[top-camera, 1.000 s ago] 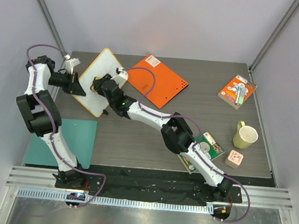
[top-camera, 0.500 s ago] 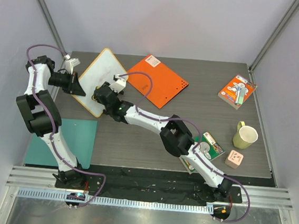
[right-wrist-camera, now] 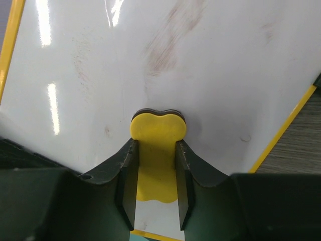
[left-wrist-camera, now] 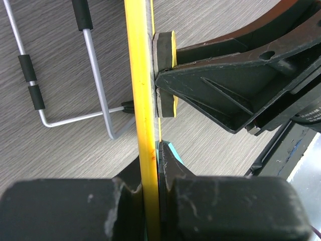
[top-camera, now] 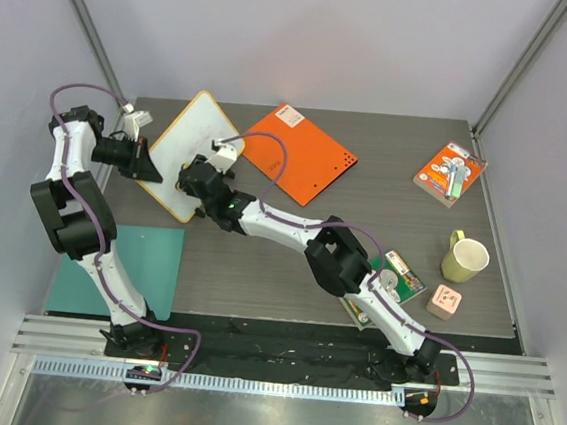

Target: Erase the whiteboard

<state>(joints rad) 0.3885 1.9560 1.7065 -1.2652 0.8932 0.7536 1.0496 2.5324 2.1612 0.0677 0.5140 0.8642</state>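
Observation:
The whiteboard (top-camera: 192, 138), white with a yellow rim, stands tilted at the table's back left. My left gripper (top-camera: 150, 163) is shut on its left edge; in the left wrist view the yellow rim (left-wrist-camera: 140, 100) runs between the fingers, where the left gripper (left-wrist-camera: 153, 170) clamps it. My right gripper (top-camera: 192, 177) is shut on a yellow eraser (right-wrist-camera: 157, 145) and presses it flat on the board's face (right-wrist-camera: 210, 55). The eraser (left-wrist-camera: 165, 75) also shows edge-on against the board. The face near the eraser shows only faint reddish-grey smudges, no black lines.
A solid orange board (top-camera: 304, 154) lies right of the whiteboard. A teal sheet (top-camera: 148, 265) lies at the front left. A wire stand (left-wrist-camera: 98, 85) sits behind the whiteboard. At the right are an orange packet (top-camera: 450, 172), a yellow mug (top-camera: 465, 258), a pink cube (top-camera: 445, 301) and a green packet (top-camera: 398, 279).
My right gripper slid the eraser down the board toward its near corner, then came back up a little. The left gripper and the whiteboard have stayed put.

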